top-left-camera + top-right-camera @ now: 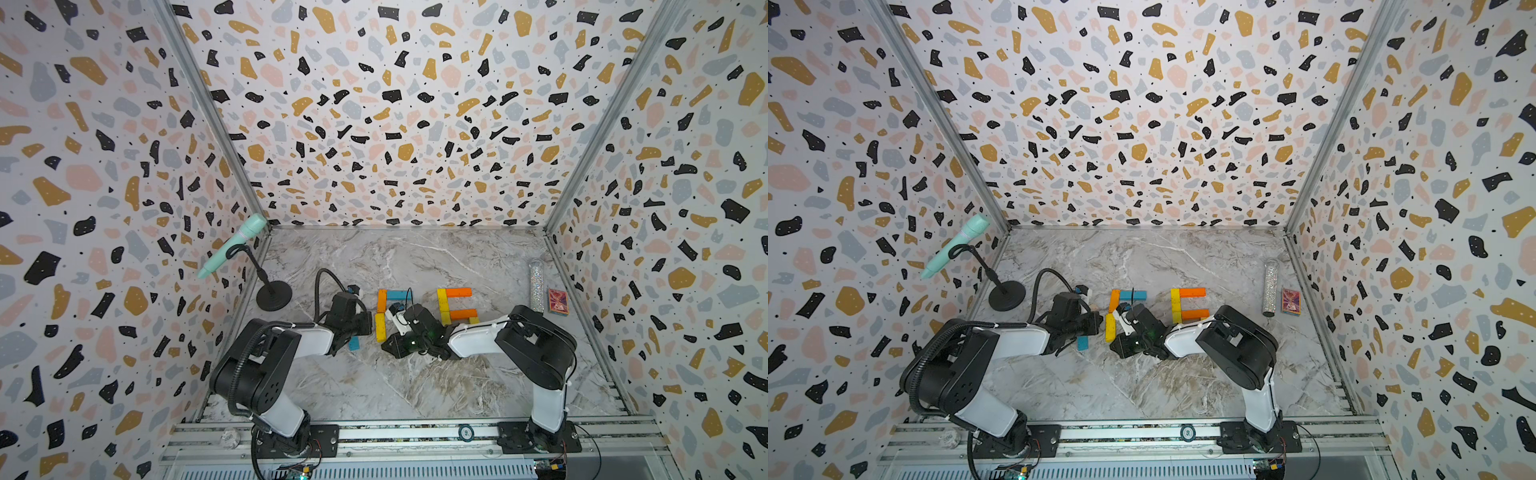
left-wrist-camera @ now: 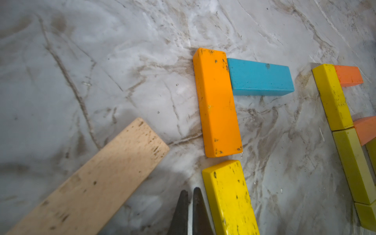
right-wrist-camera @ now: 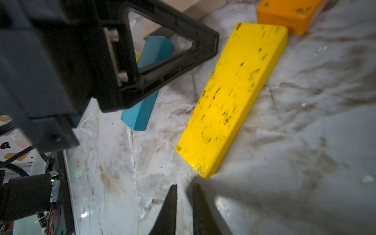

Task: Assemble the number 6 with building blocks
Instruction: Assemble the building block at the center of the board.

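Three building blocks lie joined on the marble: an orange plank (image 2: 216,101), a blue plank (image 2: 260,78) off its far end, and a yellow plank (image 2: 230,199) below it (image 1: 380,327). That is only part of the number 6. My left gripper (image 2: 190,190) is shut and empty, just left of the yellow plank. A pale wood plank (image 2: 97,183) lies beside it. My right gripper (image 3: 184,185) is nearly shut, a thin gap between its fingers and nothing in it, near the yellow plank's (image 3: 232,97) near end. A loose blue plank (image 3: 140,116) lies under the left gripper.
A second figure of yellow and orange planks (image 1: 455,305) lies to the right. A glitter tube (image 1: 536,286) and a red card box (image 1: 558,301) stand by the right wall. A mint microphone (image 1: 232,245) on a black stand (image 1: 274,296) is at the back left.
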Motion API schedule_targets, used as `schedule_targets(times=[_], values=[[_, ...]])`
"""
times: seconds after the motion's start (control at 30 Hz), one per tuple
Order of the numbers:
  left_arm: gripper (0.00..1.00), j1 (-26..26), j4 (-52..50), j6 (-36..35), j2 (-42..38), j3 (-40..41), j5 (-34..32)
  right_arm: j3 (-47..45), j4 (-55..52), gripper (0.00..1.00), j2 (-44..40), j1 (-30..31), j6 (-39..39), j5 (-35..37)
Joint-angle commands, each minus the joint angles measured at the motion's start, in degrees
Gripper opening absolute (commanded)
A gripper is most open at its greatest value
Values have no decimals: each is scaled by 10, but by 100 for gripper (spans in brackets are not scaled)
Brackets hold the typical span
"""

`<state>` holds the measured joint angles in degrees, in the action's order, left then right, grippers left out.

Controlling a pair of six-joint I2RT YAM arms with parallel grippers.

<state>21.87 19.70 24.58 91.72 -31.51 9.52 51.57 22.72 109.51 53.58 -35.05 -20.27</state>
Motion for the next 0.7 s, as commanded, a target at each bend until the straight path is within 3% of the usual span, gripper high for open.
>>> schedule_targets(times=[0.0, 0.67], values=[[0, -2, 6, -15, 12, -1, 9, 6, -12, 17, 6, 0, -2, 9], [0, -4, 19, -13, 30, -9, 16, 33, -4, 16, 40, -3, -1, 7]])
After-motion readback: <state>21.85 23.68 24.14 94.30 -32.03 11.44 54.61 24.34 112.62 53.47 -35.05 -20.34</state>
